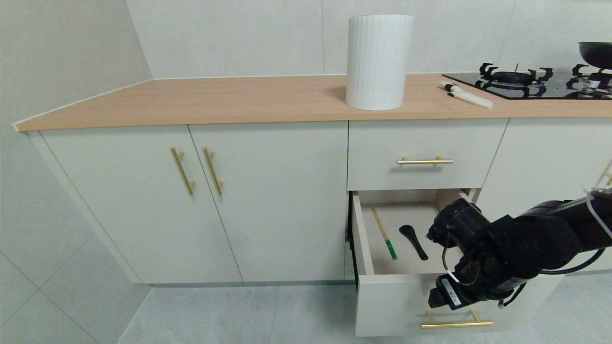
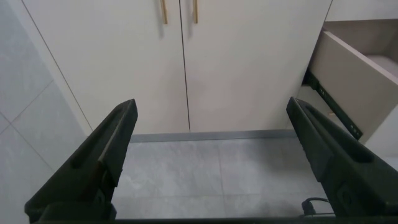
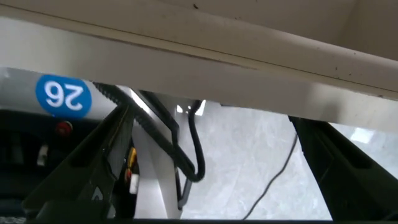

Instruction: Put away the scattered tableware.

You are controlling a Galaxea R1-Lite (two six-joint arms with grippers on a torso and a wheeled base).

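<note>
Stowed: chopsticks (image 1: 385,234) and black spoon (image 1: 414,241) lying in open drawer (image 1: 364,248), just beside your right tool (image 3: 217,143).
Outstanding, judging so: white utensil (image 1: 473,99) lying on worktop (image 1: 229,100), well above that tool; drawer awaiting closing.
Right tool and left tool (image 2: 211,109) both gaping, holding nothing.

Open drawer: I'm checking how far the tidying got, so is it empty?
No, a pair of green-tipped chopsticks and a black spoon lie on the floor of the open drawer.

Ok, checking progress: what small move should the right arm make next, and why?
Probably push the drawer closed with the open right end effector: the chopsticks and black spoon already lie inside, but it is still open.
</note>
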